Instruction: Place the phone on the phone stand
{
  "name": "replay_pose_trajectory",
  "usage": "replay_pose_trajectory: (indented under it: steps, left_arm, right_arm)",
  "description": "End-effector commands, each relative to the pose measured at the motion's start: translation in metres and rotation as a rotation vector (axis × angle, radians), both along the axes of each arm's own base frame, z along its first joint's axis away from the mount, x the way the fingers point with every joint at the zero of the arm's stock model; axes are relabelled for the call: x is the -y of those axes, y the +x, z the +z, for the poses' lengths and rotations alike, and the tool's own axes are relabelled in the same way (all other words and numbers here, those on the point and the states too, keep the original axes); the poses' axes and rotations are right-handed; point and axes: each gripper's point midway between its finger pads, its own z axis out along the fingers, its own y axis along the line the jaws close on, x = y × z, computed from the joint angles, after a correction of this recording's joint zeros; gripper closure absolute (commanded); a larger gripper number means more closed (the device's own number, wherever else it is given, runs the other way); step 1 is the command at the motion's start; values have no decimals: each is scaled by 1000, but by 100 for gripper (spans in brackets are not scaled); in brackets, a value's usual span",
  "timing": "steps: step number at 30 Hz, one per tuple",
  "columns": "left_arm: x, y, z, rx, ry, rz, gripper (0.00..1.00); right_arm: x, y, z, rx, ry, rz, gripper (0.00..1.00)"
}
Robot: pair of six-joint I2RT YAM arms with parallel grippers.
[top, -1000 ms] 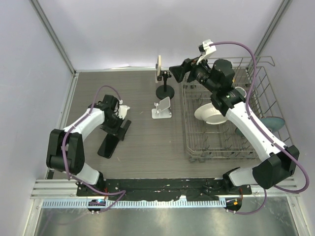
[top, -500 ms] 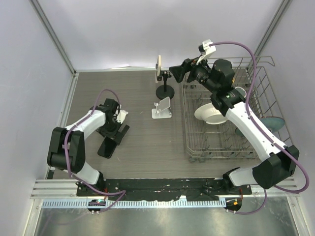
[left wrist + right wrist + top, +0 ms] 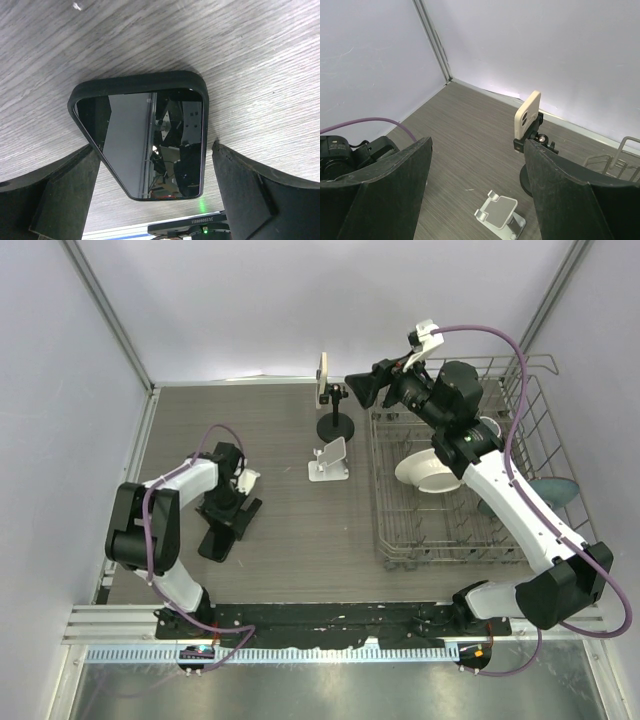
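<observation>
Phone (image 3: 150, 100) lies between spread fingers (image 3: 65, 195) of left gripper (image 3: 233, 506) (right gripper (image 3: 477, 150) gapes too).

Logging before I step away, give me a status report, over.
Left gripper open, straddling the black phone, flat on table. Right gripper open, empty, raised by dish rack. Silver phone stand empty, nothing lying between.

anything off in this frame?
Nothing damaged or spilled. The black slab phone lies flat, screen up, on the grey wood-grain table, unheld between the open fingers of the left gripper; the small silver folding stand is empty.
</observation>
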Motion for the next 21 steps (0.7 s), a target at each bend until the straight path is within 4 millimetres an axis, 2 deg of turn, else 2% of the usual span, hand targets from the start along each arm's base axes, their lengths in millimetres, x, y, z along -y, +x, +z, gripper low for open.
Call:
replay_pose_trajectory:
  steps: [1, 5, 9, 12, 15, 16, 18, 19, 20, 21]
  left_arm:
    - [12, 0, -10, -64, -92, -13, 6]
    - [17, -8, -21, -139, -112, -18, 12]
    - [24, -7, -25, -150, -149, -19, 14]
    - [25, -3, -27, -143, -153, -18, 23]
    - [25, -1, -27, -130, -151, -6, 39]
    - [27, 2, -25, -112, -155, -7, 54]
    - [27, 3, -23, -98, -160, -6, 64]
    - [28, 7, -18, -70, -166, -5, 74]
    - [29, 9, -15, -55, -172, -5, 80]
    - [31, 10, -12, -45, -179, -2, 91]
  right_arm:
    - [6, -10, 29, 91, 25, 0, 21]
    - [7, -8, 27, 89, 21, -9, 21]
    - [7, -8, 27, 89, 21, -13, 21]
    - [7, -8, 27, 89, 21, -14, 21]
    - [7, -6, 26, 86, 22, -17, 21]
    - [7, -6, 26, 86, 22, -17, 21]
    - [6, -4, 24, 79, 24, -16, 21]
    - [6, -3, 24, 78, 25, -16, 21]
    - [5, -3, 24, 72, 30, -17, 21]
    - [4, 0, 22, 65, 32, -16, 21]
